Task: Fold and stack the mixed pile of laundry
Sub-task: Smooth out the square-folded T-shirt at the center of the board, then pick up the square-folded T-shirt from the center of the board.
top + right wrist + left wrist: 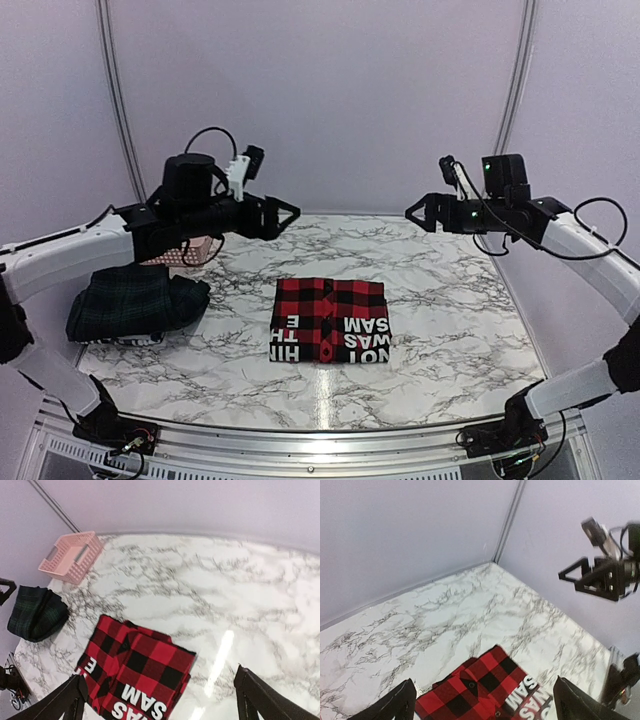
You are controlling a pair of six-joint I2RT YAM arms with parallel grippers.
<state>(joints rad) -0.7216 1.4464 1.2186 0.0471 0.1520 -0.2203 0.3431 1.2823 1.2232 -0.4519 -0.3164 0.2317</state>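
Left end effector [290, 214]: wide, empty, above worktop [450, 300].
Right end effector [413, 213]: wide, empty.
Checked shirt [330, 320]: folded, worktop centre.
Green plaid garment [135, 300]: heaped, left edge.

1. The red-and-black checked shirt [330, 320] has big white letters on its black part. In the top view they are upside down.
2. On one half the letters read "NOT", "WAS" and "SAM".
3. On the other half they read "HIN", "TH" and "E" — only bits of words.
4. The right wrist view shows "SAM" and "E" on the shirt [135, 672].
5. The left wrist view shows "SAM" on the shirt [480, 690] — the row next to it, "WAS", shows too.
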